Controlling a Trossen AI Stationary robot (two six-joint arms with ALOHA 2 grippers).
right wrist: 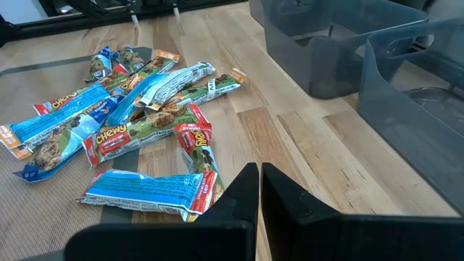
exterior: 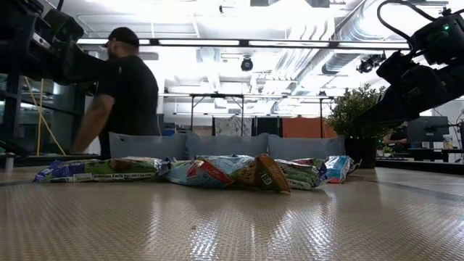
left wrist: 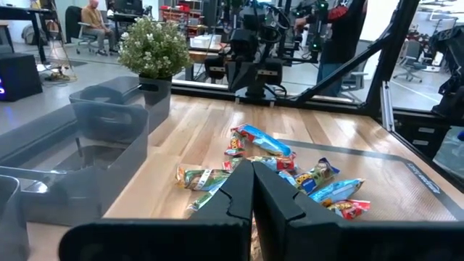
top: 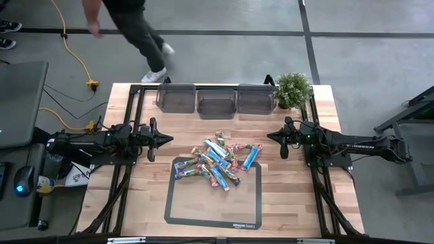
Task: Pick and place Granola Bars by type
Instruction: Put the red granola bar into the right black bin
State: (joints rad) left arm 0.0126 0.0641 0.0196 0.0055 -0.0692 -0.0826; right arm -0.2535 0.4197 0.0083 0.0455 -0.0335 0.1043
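Several granola bars (top: 218,160) in blue, green and red wrappers lie in a loose heap on the table's middle, partly on the grey mat (top: 213,207); the heap (right wrist: 138,109) lies flat on wood and mat. My left gripper (top: 169,139) hovers shut at the table's left side, pointing level toward the heap, clear of it. My right gripper (top: 270,137) hovers shut at the right side, tipped slightly down toward the bars (left wrist: 290,170). Neither touches anything.
Three clear grey bins (top: 215,99) stand in a row at the table's far edge, with a potted plant (top: 293,89) at their right. A person (top: 132,30) walks on the floor beyond the far edge. Bare wood lies between each gripper and the heap.
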